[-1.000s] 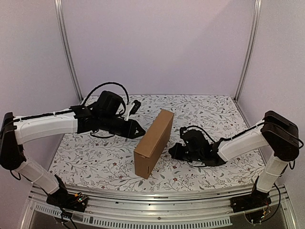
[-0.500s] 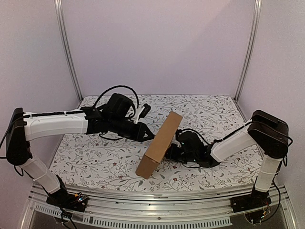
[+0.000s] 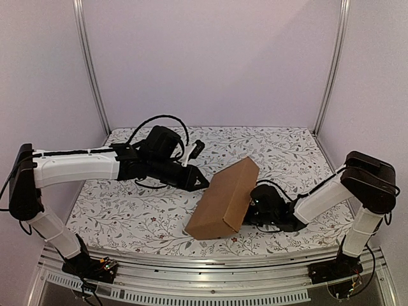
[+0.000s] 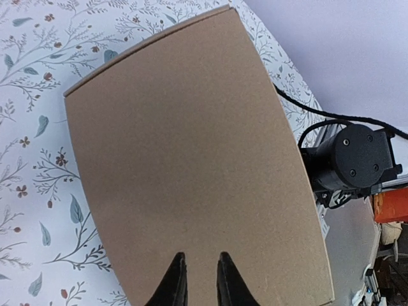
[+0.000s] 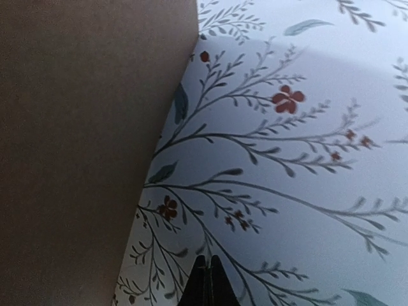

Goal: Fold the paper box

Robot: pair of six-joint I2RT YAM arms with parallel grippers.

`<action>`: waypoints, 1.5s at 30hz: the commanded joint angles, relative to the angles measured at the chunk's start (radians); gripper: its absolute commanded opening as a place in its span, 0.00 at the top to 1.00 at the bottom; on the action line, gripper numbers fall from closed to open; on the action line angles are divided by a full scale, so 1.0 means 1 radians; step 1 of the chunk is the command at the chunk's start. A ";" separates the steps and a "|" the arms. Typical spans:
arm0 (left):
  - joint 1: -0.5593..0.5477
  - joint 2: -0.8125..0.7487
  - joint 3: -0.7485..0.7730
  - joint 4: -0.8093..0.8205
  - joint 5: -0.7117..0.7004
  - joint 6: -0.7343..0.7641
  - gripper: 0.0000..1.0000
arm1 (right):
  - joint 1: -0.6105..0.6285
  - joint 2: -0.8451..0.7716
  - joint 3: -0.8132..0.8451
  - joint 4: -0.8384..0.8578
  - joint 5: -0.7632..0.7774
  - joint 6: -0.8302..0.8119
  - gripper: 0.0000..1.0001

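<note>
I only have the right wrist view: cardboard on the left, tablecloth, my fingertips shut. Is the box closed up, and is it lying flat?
Observer: From above, the paper box looks closed. It seems tilted rather than flat, with its left edge low on the table and the side by your arm higher.
Operator: Where is the left gripper?
Observer: The left gripper is at the box's far-left edge, opposite your arm.
Operator: Is it gripping the box?
Observer: No. Its wrist view shows the fingers narrowly apart over the broad face, with nothing between them. I can't tell whether they touch it.
</note>
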 commanded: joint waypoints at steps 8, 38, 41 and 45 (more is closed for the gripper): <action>-0.004 -0.002 0.010 -0.057 -0.100 0.046 0.76 | -0.011 -0.246 -0.178 -0.114 0.102 -0.037 0.95; 0.151 -0.019 -0.251 0.008 -0.272 -0.045 0.65 | -0.009 -0.428 -0.038 -0.469 0.096 -0.253 0.97; 0.157 0.015 -0.256 0.021 -0.254 -0.047 0.71 | -0.005 -0.353 0.006 -0.448 0.072 -0.253 0.98; 0.159 0.060 -0.241 0.033 -0.209 -0.045 0.75 | -0.001 -0.280 0.064 -0.443 0.076 -0.260 0.98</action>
